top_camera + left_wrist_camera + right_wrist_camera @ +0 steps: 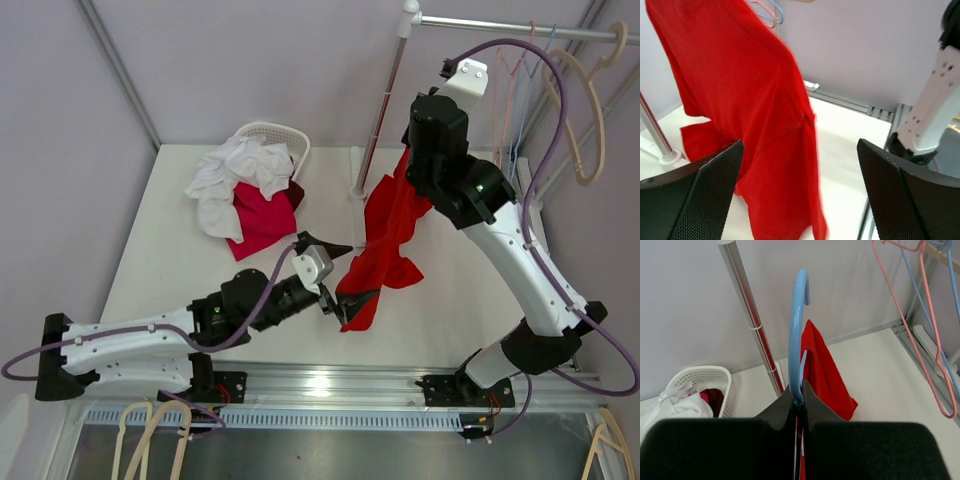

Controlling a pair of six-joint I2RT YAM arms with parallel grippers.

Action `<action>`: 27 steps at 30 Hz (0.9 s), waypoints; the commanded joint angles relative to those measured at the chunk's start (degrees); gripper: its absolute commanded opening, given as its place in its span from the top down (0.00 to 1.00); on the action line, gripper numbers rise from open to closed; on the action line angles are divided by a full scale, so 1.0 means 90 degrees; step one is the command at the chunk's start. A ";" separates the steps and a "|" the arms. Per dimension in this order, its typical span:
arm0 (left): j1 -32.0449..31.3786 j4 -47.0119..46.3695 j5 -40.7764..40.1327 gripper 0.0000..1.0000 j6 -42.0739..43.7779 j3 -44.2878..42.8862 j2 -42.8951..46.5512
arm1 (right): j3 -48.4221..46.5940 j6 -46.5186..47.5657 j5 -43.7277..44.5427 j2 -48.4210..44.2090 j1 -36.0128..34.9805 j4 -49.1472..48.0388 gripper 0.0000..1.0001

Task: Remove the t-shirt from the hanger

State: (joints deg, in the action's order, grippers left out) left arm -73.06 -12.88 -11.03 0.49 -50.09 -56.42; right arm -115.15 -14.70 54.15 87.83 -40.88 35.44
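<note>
A red t-shirt (pixel 388 232) hangs on a light blue hanger (pixel 796 325) held above the table. My right gripper (pixel 799 396) is shut on the base of the hanger's hook; in the top view it (pixel 418 172) sits at the top of the shirt. The shirt drops below it (pixel 826 374). My left gripper (pixel 343 275) is open at the shirt's lower hem. In the left wrist view the shirt (pixel 755 115) hangs between and just beyond the wide-open jaws (pixel 800 192), nearer the left finger (pixel 710 195). Whether it touches a finger is unclear.
A white basket (pixel 283 137) heaped with white and pink clothes stands at the back left. A rack pole (pixel 385 100) stands behind the shirt, and its rail holds several hangers (pixel 575 110) at the right. More hangers (pixel 150 440) lie below the table's near edge.
</note>
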 commanded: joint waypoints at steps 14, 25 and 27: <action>-0.0271 -0.1352 -0.2594 0.02 0.0443 0.0136 -0.1484 | 0.0002 -0.0320 0.0624 -0.0628 -0.0770 -0.0188 1.00; -0.1353 0.0480 -0.3187 0.99 -0.0260 -0.0518 -0.0724 | 0.0216 0.0216 0.0722 -0.0375 -0.0741 -0.0695 1.00; -0.2212 0.0630 -0.3675 0.99 -0.0172 -0.0451 -0.0422 | 0.0343 0.0646 0.0760 -0.0326 -0.0712 -0.1065 1.00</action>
State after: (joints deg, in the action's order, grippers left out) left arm -85.36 -12.12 -37.80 0.80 -50.85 -65.49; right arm -112.99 -12.99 58.52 84.09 -47.31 33.39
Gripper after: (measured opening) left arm 0.018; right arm 0.036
